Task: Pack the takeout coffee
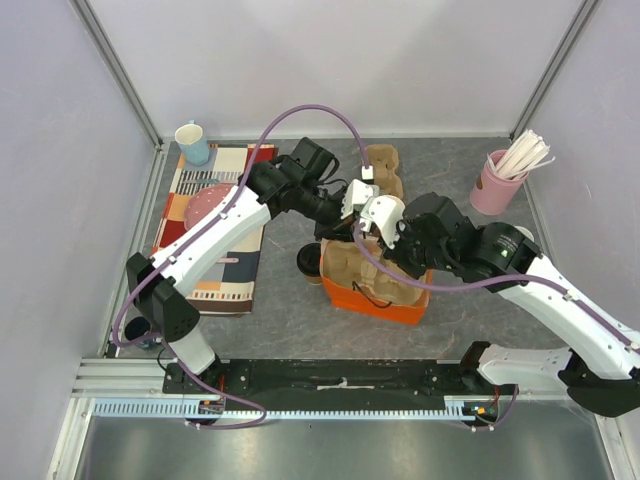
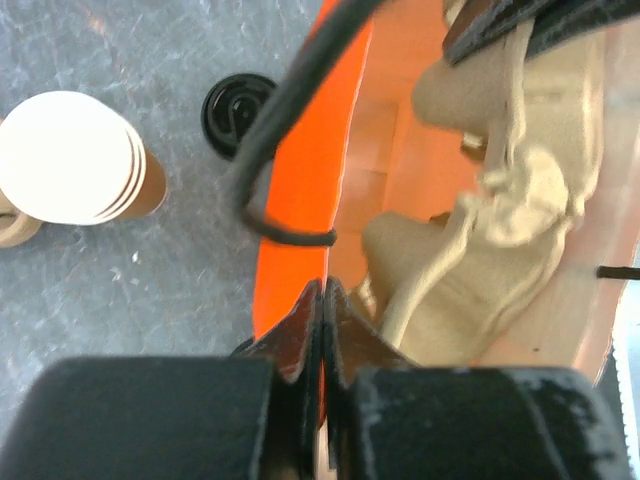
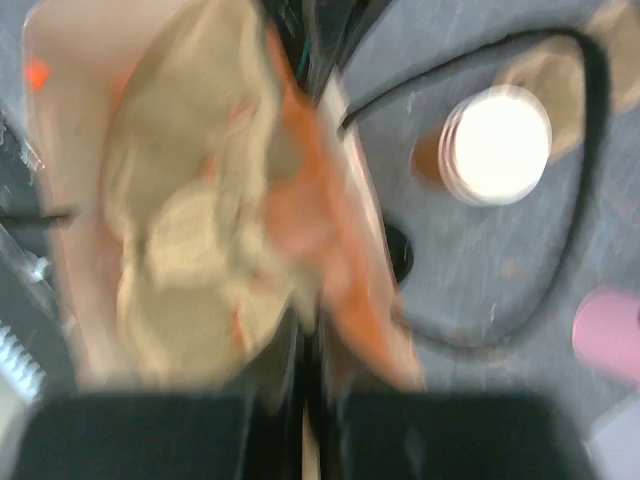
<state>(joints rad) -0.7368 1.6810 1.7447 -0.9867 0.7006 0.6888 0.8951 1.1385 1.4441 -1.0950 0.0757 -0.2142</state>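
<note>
The takeout coffee (image 1: 308,262), a small cup under a round black lid (image 2: 238,112), stands on the table just left of an orange bag (image 1: 378,296). A kraft pulp cup carrier (image 2: 480,230) sits inside the bag. My left gripper (image 2: 325,292) is shut on the bag's thin orange rim (image 2: 300,200), with the cup beyond it. The right wrist view is blurred by motion. There my right gripper (image 3: 318,335) is shut on the edge of the cup carrier, and the black lid (image 3: 400,255) peeks out behind the bag's wall. Both grippers meet over the bag's far edge.
A stack of nested lidless paper cups (image 2: 75,160) stands near a second pulp carrier (image 1: 385,170). A pink holder with white sticks (image 1: 497,183) is at the back right. A light blue mug (image 1: 192,142) and a striped mat (image 1: 215,235) with a pink plate lie left.
</note>
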